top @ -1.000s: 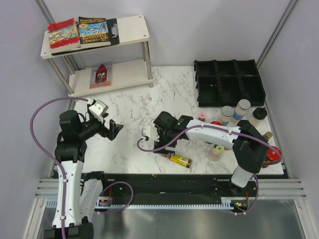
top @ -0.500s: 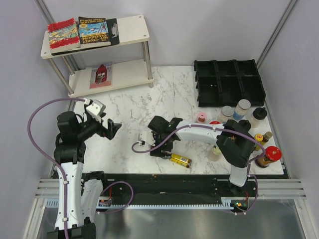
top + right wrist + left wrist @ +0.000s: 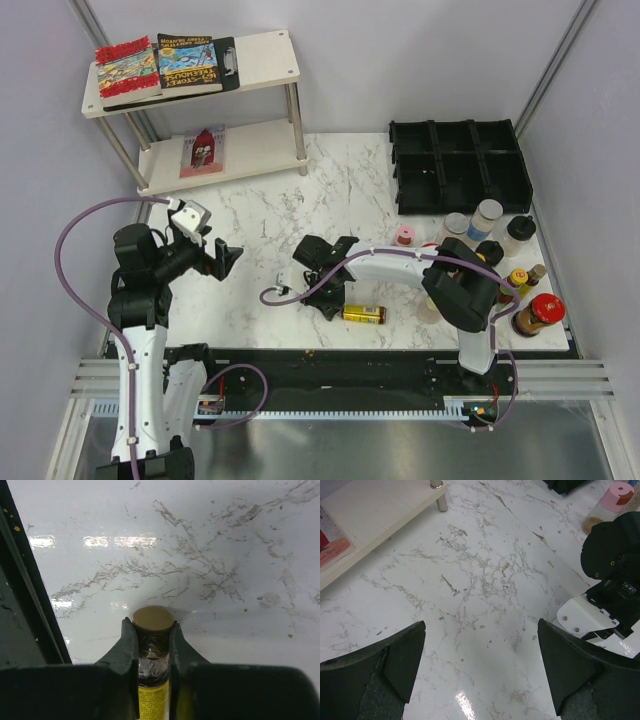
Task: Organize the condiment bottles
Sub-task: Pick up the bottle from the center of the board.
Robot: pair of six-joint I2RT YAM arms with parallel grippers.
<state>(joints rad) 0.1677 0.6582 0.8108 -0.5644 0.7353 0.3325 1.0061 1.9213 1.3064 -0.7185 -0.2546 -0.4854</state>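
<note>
**Right wrist view: jaws pinch a yellow-labelled bottle at the neck**

Seen from the right wrist, the right gripper [image 3: 151, 628] has both fingers [image 3: 125, 647] pressed against the dark neck of the yellow-labelled bottle [image 3: 152, 692], just below its round cream cap [image 3: 153, 620]. From above, this bottle [image 3: 364, 314] lies on its side on the marble table [image 3: 260, 205], close to the near edge and a little right of centre, with the right gripper [image 3: 328, 298] at its left end.

The left gripper [image 3: 226, 257] hangs over the left part of the table with its jaws spread wide. The left wrist view shows only bare marble between its fingers [image 3: 402, 657].

The other condiment bottles [image 3: 488, 218] stand grouped along the right side of the table, just in front of the black tray [image 3: 455, 124]. Among them are a pink-capped jar [image 3: 404, 235], a black-capped one [image 3: 519, 231] and a red-capped bottle [image 3: 541, 311].

At the far left stands a two-level shelf [image 3: 262, 58] with books [image 3: 160, 65] on its top board.
</note>
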